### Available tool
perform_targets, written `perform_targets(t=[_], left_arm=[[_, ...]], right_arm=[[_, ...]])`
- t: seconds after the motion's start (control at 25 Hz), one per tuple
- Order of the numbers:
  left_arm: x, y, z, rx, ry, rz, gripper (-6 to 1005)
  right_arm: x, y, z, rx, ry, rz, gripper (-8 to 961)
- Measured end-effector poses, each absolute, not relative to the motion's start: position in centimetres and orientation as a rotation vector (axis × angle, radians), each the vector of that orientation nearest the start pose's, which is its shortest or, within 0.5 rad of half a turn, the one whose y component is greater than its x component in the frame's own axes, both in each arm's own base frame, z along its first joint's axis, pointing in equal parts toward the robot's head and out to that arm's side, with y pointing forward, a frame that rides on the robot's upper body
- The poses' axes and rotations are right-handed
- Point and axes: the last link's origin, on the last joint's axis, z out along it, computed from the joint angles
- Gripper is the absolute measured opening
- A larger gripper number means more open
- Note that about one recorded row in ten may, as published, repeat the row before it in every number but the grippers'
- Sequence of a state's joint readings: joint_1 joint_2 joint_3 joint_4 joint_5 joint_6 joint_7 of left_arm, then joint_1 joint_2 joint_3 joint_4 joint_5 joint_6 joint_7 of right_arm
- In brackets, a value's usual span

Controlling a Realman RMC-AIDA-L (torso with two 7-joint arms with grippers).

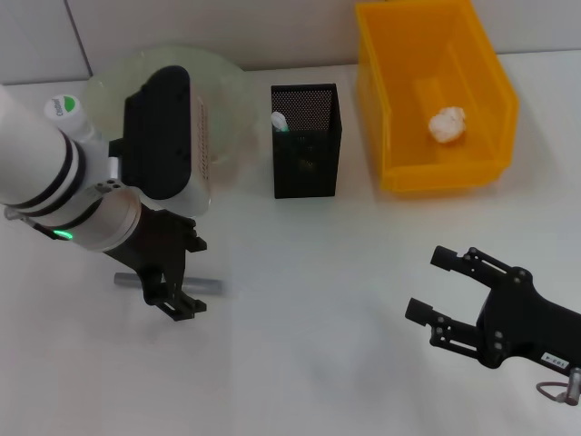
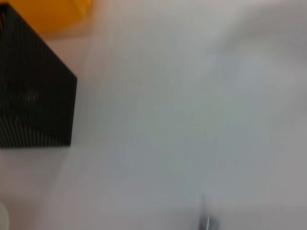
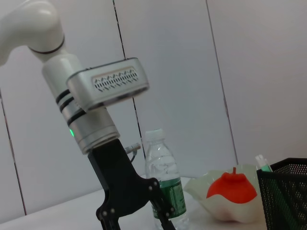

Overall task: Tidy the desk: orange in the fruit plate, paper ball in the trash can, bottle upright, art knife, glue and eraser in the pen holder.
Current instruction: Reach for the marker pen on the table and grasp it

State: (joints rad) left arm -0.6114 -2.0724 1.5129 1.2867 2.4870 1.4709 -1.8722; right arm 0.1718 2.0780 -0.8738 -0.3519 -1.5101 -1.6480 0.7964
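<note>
**Inspector:** Start with the head view.

**Operator:** I see my left gripper [image 1: 172, 291] low over the white desk [image 1: 309, 309], fingers pointing down at a grey stick [image 1: 211, 286] lying flat there. The stick passes between the fingers, but they are not closed on it. My right gripper [image 1: 440, 289] hovers near the front right of the desk, fingers spread apart, nothing between them. The black mesh pen holder [image 1: 306, 141] stands at the rear centre with the mint-green art knife [image 1: 280, 122] upright inside, white end up. Just right of it sits the yellow trash can [image 1: 399, 109] with the paper ball [image 1: 447, 123] on its floor. The pale-green fruit plate [image 1: 222, 77] is behind my left arm, largely covered. The bottle's white cap [image 1: 64, 108] shows at the far left.

**Inspector:** Left wrist view?

**Operator:** Blurred. I make out the pen holder [image 2: 33, 91], a corner of the trash can [image 2: 48, 12] behind it, bare desk, and a small grey end at the edge, likely the stick [image 2: 209, 223].

**Inspector:** Right wrist view?

**Operator:** It looks across at my left gripper [image 3: 139, 218], fingertips cut off by the frame. The bottle [image 3: 164, 182] stands upright just behind it, green label visible. The orange [image 3: 232, 188] rests in the fruit plate [image 3: 201, 189], beside the pen holder [image 3: 285, 196], the art knife [image 3: 262, 163] poking above its rim.
</note>
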Motion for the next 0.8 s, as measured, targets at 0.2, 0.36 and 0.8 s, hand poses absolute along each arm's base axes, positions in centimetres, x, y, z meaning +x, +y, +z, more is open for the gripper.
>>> perform_targets(t=[0.2,0.36,0.8], left_arm=[[-17.0,36.2,-4.6,-2.910,0.194,0.810,795],[-17.3,36.3,-3.9,-2.880,0.194,0.881,795],[-17.6,37.0,-3.7,-2.870,0.190,0.960,703]], right_arm=[[32.3,20.8,-2.7,-2.386,0.531,1.009,802],[32.3,20.8,-2.8,-2.389,0.532,1.011,801],[32.3,20.8,-2.7,-2.392,0.539,1.014,800]])
